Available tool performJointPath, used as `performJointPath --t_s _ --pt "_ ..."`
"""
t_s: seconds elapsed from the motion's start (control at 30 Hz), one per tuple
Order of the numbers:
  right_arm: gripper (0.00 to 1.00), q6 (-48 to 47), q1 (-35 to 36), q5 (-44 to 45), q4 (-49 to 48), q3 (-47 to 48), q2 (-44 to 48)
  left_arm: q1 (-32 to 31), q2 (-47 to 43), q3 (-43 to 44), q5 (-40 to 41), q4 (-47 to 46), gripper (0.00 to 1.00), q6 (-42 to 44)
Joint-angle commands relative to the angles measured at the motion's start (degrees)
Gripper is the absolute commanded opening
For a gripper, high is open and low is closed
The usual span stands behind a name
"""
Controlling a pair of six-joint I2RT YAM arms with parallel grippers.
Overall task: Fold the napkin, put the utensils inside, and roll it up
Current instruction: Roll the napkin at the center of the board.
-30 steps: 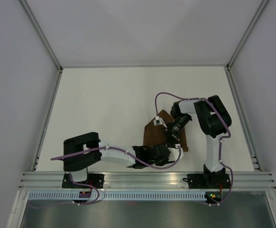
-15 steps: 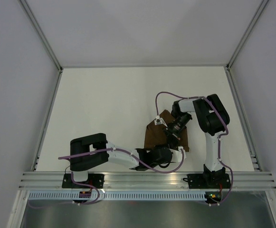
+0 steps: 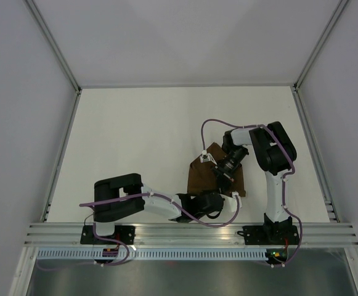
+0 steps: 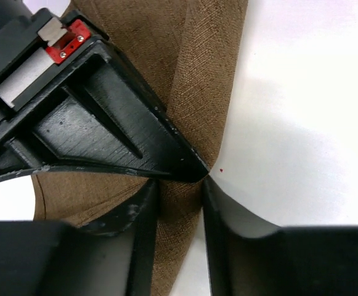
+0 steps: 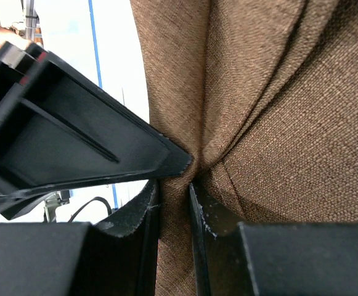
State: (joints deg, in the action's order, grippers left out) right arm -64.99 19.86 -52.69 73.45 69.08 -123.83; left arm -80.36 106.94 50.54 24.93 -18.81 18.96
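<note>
**A:** So, what's on the bench [image 3: 135, 129]?

**B:** White bench, walls on three sides. Taking the right arm's base [image 3: 271, 234] as reference. The right arm [image 3: 276, 161] stands up from it, then bends over to the left and down. The left arm [image 3: 148, 203] lies low and reaches in from well left of that base.

**A:** Napkin?

**B:** The napkin [image 3: 197, 179] is dark brown and spread out mostly flat, creased where the tools pinch it. It lies on the bench just left of the base and a little beyond it. Both wrists are over it.

**A:** Tool states?

**B:** Left tool [image 4: 179, 185] is narrow, nipping a raised ridge of napkin cloth. White bench shows right beside that ridge. Right tool [image 5: 174, 185] is also narrow, pinched on a crease where several folds meet. Both are left of the base. From the top view I can't tell where the tips sit, because the wrists cover them.

**A:** Fingers?

**B:** The left fingers [image 4: 135, 246] are black, with cloth against both inner faces. The right fingers [image 5: 215, 259] look the same, with scuffed edges. A thin purple cable [image 3: 212, 122] loops above the napkin, beyond and left of the base.
</note>
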Motion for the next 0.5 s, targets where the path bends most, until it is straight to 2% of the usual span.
performJointPath --t_s 0.0,0.07,0.2,0.3,0.47 --pt "0.17 -4.0 0.3 5.9 -6.2 0.4 -2.0 0.7 3.7 0.0 -6.5 5.3 0.35 0.0" --pt "0.22 -3.6 0.3 5.9 -6.6 0.4 -1.4 1.2 4.4 0.5 -8.6 6.8 0.27 -0.9" --pt "0.42 -2.1 0.3 6.1 -7.0 0.2 0.9 2.3 4.8 1.0 -14.0 9.5 0.17 -2.4" --pt "0.5 -0.7 0.2 6.1 -7.4 0.2 4.2 3.7 4.5 1.0 -16.9 10.5 0.13 -3.8" --pt "0.57 1.4 -0.5 6.2 -7.4 1.0 8.7 4.5 5.0 2.0 -21.7 13.2 0.07 -5.1"
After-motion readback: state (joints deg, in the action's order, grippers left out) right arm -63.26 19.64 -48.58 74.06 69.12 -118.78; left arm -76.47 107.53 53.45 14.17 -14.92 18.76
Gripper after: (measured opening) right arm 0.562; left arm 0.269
